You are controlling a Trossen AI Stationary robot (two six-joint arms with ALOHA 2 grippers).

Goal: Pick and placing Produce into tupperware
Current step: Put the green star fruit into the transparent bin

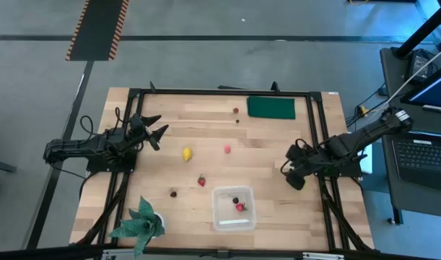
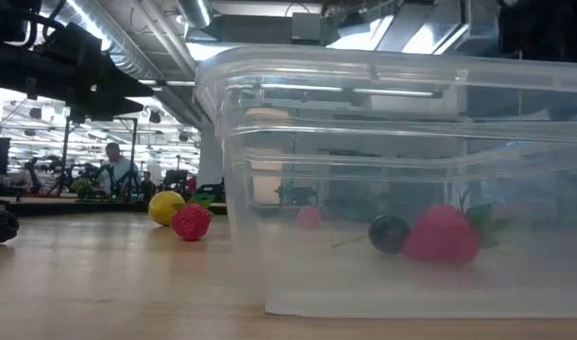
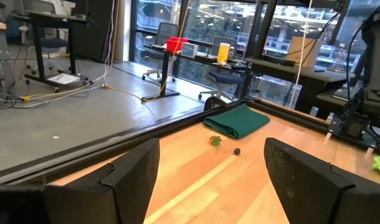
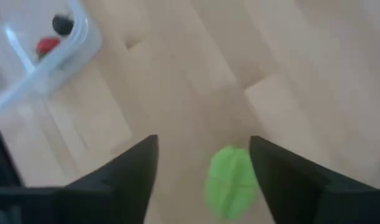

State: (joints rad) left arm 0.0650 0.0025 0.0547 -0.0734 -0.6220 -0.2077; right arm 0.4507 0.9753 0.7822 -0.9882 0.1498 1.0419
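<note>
The clear tupperware [image 1: 233, 217] stands near the table's front edge, with a red berry [image 1: 240, 206] and a dark piece [image 1: 235, 200] lying on its floor. On the bare wood lie a yellow lemon [image 1: 186, 153], a pink berry [image 1: 226, 149], a red berry [image 1: 201, 180] and a dark piece [image 1: 173, 193]. My right gripper [image 1: 296, 175] hangs open at the right side, pointing steeply down. A light green piece [image 4: 230, 180] shows in the gap between its fingers, apart from both. My left gripper [image 1: 156, 128] waits open and level at the left side.
A dark green pad [image 1: 271, 107] lies at the far right, with a small red piece with a green leaf and a tiny dark piece [image 1: 236, 112] beside it. A teal leafy plant [image 1: 141, 224] stands at the near left corner. A black frame [image 1: 206, 92] runs round the table's edge.
</note>
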